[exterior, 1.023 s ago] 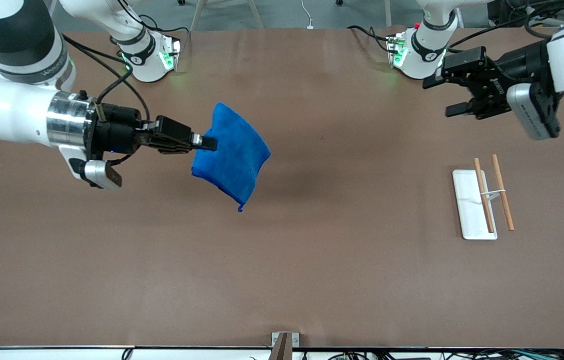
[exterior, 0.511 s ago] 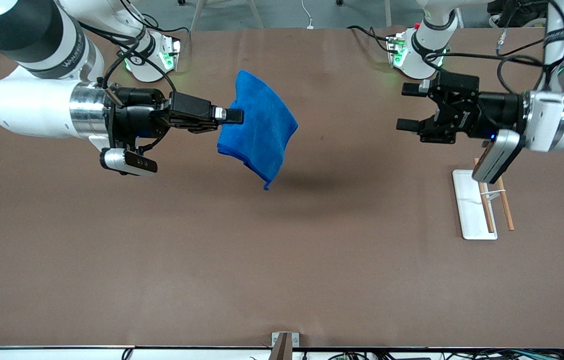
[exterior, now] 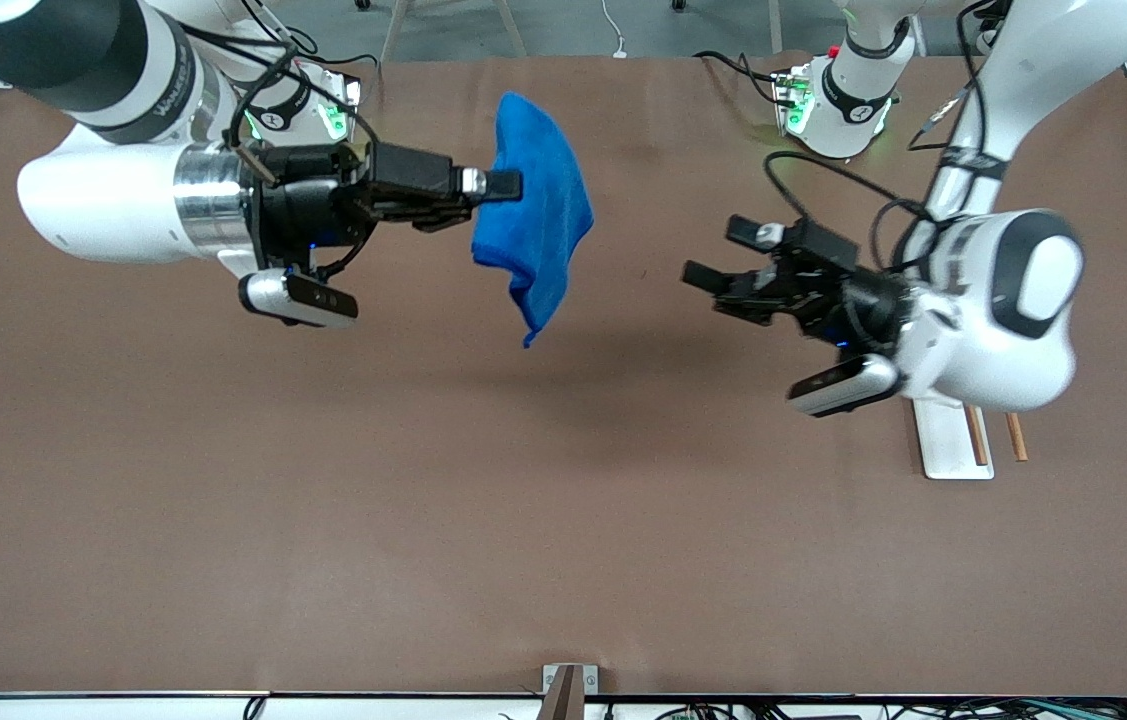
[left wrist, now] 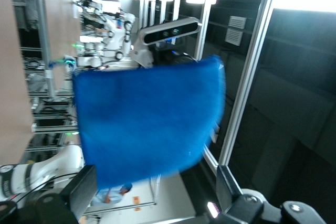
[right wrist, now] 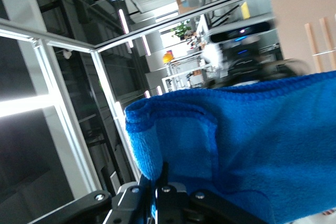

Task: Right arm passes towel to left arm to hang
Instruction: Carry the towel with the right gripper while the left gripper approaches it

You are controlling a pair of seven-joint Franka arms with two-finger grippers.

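Towel held up for the handover, above the table [exterior: 323,520].

My right hand [exterior: 508,184] is clamped on the blue towel's [exterior: 535,215] top edge, so it hangs free over the table's middle; my left hand [exterior: 723,262], fingers spread wide and empty, faces it.

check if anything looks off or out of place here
Nothing stands out. The right end effector holds the towel hanging over the table, the left end effector is open and aimed at it, and the rack stands upright, partly hidden by the left arm.
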